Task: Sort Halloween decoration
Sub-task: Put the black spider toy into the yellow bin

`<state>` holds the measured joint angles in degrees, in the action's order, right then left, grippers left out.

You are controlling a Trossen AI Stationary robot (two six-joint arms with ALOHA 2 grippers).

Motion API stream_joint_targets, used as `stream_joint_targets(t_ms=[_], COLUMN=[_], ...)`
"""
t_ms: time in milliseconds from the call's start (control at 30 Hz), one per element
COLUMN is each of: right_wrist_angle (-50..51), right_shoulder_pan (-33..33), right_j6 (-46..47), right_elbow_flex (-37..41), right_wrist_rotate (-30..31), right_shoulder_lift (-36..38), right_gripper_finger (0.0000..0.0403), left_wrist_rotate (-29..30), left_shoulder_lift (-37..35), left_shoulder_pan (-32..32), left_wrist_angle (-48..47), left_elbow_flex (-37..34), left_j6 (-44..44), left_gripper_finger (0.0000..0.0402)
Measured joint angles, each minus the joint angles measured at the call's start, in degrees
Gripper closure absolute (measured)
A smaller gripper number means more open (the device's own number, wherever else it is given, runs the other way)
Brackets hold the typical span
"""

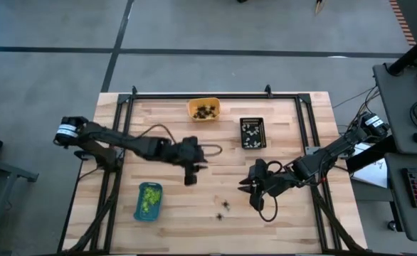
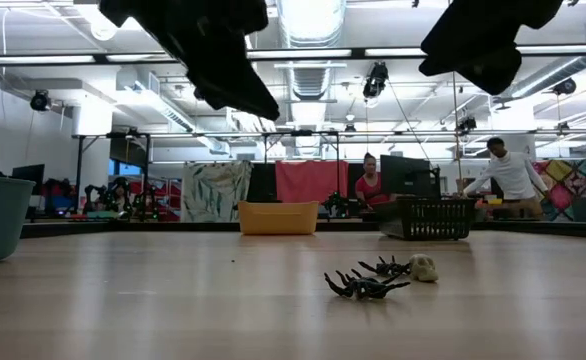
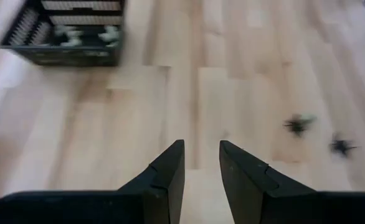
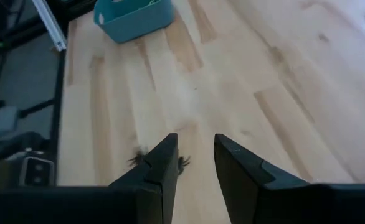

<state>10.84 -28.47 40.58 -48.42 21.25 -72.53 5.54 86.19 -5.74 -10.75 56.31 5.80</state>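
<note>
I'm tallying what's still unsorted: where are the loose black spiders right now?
In the high view, the black spiders lie on the bare table near its front edge, between the blue tray and the right gripper.

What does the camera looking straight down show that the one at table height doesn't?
Only the high view shows both whole arms, the lime-green trinkets inside the blue tray, and the whitish ones in the black tray. Only the low view shows the room behind, with people at desks, and a whitish trinket beside the spiders. Both show the orange tray and the black spiders loose on the table.
</note>
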Motion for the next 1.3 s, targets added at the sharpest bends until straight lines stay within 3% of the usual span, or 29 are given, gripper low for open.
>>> stream_joint_targets(t_ms=[267,467,633,933,1300], right_wrist_angle=[0.81,1.24,4.61,26.43,32.79], right_shoulder_pan=[0.0,0.0,0.0,0.0,0.0], right_j6=[10.26,16.5,18.06,26.33,31.23], right_elbow_flex=[0.0,-2.35,-8.15,-23.35,-36.41], right_wrist_rotate=[-0.85,-7.04,-11.1,-12.32,-12.33], right_shoulder_lift=[-1.93,-7.73,-14.3,-26.38,-36.72], right_gripper_finger=[0.0307,0.0307,0.0307,0.0307,0.0307], left_wrist_rotate=[11.04,17.7,18.01,17.99,18.1], left_shoulder_lift=[0.57,0.55,0.55,0.55,0.52], left_shoulder_pan=[-10.02,-15.18,-16.44,-19.72,-26.77], left_wrist_angle=[1.57,1.39,1.35,0.61,0.5], left_elbow_flex=[-0.87,-0.87,-0.87,-0.92,-2.33], left_j6=[6.13,6.69,6.75,7.56,11.36], left_gripper_finger=[0.0318,0.0318,0.0318,0.0318,0.0318])
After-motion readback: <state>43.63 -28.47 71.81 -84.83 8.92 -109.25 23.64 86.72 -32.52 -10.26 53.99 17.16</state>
